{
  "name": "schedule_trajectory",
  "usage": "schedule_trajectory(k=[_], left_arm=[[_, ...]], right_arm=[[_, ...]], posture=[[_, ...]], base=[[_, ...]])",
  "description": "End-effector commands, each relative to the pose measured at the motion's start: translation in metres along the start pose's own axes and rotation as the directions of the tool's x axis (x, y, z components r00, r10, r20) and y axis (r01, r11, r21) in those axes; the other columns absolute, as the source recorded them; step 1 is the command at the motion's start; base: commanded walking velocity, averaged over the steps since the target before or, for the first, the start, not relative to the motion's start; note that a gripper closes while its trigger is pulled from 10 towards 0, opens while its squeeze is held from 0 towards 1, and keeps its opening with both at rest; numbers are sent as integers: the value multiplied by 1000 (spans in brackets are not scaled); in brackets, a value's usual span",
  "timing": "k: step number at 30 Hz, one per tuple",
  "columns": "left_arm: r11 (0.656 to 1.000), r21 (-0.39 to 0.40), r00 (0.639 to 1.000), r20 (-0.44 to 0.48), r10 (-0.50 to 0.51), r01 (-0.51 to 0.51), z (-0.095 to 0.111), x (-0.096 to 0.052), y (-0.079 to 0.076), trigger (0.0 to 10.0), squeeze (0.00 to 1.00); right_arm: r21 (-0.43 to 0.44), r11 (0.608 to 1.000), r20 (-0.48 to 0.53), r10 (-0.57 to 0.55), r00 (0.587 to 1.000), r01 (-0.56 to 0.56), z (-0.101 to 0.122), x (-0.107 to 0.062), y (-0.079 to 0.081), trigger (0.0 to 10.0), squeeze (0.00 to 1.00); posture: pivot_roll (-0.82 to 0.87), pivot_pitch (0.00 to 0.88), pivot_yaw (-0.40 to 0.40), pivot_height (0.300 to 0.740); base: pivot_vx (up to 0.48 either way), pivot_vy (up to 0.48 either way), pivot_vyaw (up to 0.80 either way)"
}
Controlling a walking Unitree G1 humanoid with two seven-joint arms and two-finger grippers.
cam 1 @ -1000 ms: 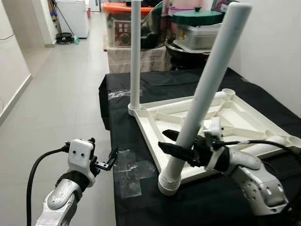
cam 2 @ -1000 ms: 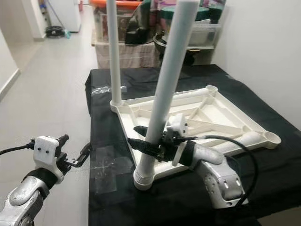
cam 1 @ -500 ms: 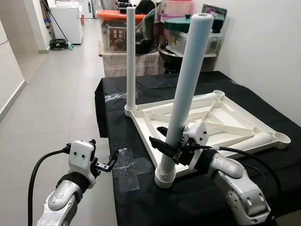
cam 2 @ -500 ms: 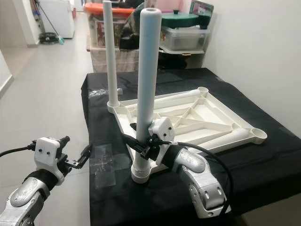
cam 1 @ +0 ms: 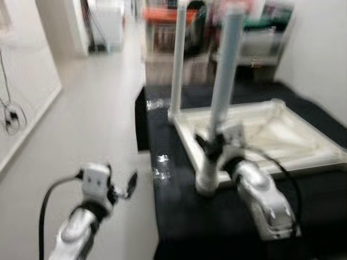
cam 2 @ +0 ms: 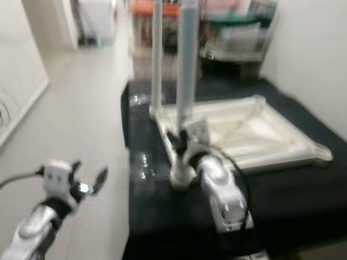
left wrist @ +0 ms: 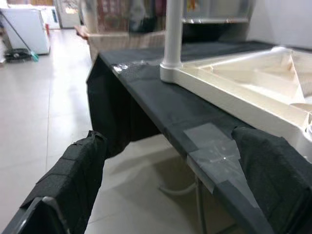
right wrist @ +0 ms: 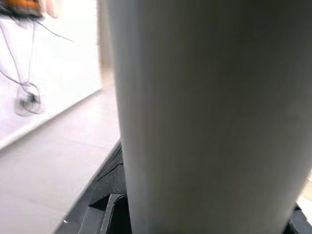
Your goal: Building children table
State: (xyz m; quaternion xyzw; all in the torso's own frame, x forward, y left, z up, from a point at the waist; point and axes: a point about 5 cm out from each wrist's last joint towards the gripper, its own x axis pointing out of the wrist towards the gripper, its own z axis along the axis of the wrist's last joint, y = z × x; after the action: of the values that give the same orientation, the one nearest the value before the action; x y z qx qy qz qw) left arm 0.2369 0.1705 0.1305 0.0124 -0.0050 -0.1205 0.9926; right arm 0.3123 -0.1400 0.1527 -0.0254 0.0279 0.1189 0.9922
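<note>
Right hand point(cam 1: 214, 147) clamped low on white leg point(cam 1: 223, 81), holding it upright at the upturned tabletop point(cam 1: 303, 157) corner, likely to seat it | left hand point(left wrist: 161, 185) open, idle off table point(cam 1: 179, 216) edge | views blurred.

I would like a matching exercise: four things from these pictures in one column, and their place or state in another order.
Things:
1. right gripper
2. left gripper
3. far leg
4. tabletop

States:
a. lies upside down on the black cloth
b. open, over the floor
c. stands upright in a corner socket
d. shut on the near leg

Pairs: 1-d, 2-b, 3-c, 4-a
</note>
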Motion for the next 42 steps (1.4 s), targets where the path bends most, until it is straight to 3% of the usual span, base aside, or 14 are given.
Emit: schedule_trajectory(k=[1,13,15,17,27,32,42], left_arm=[[1000,4,1000,-7,2,-2,-2,0,0,10000,0],[1000,4,1000,-8,2,-2,-2,1,0,10000,0],[1000,3,1000,-8,3,-3,-2,1,0,10000,0],[1000,4,1000,-8,4,-4,-3,2,0,10000,0],[1000,7,1000,-9,9,-9,-3,2,0,10000,0],[1000,9,1000,-8,13,-13,-3,2,1,10000,0],[1000,-11,1000,-21,19,-20,-3,3,2,10000,0]], right_arm=[[36,993,-268,-95,959,109,-58,-12,-12,10000,0],[48,964,-270,-238,933,260,-58,-11,-20,10000,0],[102,923,-288,-329,900,370,-60,-9,-27,10000,0],[112,908,-292,-358,887,403,-60,-8,-29,10000,0],[128,879,-323,-402,857,460,-64,-1,-26,10000,0],[85,890,-293,-407,865,448,-60,3,-23,10000,0],[87,894,-286,-401,870,440,-60,5,-20,10000,0]], posture=[[52,0,-60,740],[53,0,-60,740],[54,0,-61,740],[57,0,-63,740],[63,0,-65,740],[68,0,-68,740],[67,0,-67,740]], base=[[0,0,0],[0,0,0],[0,0,0],[0,0,0],[0,0,0],[0,0,0],[0,0,0]])
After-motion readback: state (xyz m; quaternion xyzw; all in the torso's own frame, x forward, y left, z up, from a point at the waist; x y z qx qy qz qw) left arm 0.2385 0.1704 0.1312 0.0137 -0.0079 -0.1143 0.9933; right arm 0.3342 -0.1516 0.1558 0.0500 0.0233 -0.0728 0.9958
